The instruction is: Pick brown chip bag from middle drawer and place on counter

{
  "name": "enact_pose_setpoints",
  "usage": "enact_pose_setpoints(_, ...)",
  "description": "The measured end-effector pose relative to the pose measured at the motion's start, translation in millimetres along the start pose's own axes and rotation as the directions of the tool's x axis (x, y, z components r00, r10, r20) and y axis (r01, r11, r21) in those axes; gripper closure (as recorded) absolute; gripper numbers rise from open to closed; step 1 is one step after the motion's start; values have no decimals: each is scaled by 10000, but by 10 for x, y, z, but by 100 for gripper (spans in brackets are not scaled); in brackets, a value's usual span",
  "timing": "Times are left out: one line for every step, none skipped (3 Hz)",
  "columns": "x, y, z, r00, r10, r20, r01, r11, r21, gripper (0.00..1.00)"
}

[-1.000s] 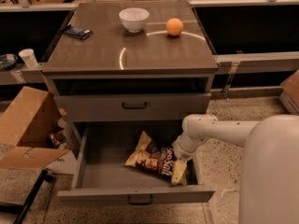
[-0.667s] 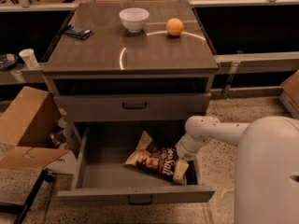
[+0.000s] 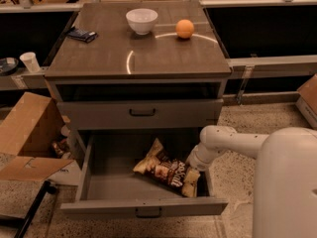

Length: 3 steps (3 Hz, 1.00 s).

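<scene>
The brown chip bag [image 3: 166,170] lies crumpled on the floor of the open middle drawer [image 3: 111,185], right of centre, with its cream ends pointing back-left and front-right. My white arm reaches into the drawer from the right. My gripper [image 3: 192,163] is low in the drawer at the bag's right end, touching or just above it. The counter [image 3: 138,51] is the glossy cabinet top above, with a pale ring mark.
On the counter stand a white bowl [image 3: 141,20], an orange [image 3: 184,28] and a dark packet [image 3: 82,34]. A closed drawer front [image 3: 142,113] sits above the open one. An open cardboard box [image 3: 25,130] and a paper cup [image 3: 30,61] are at the left.
My arm has shifted slightly right and back at the drawer's right side. The bag lies where it was.
</scene>
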<state>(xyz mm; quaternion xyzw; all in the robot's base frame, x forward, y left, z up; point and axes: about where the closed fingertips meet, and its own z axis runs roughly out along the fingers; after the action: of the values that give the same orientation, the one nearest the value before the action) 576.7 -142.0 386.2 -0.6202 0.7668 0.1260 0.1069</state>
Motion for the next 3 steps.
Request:
enact_pose_setpoints(-136,62,-350,9969,-545,575,484,9935,1026,86)
enact_pose_setpoints(-359,186,-956,9795,-1490,1359,1142,9653,2347,100)
enact_pose_setpoints(-504,238,-1573,9498,-2365,2047,1577,9274,3393,100)
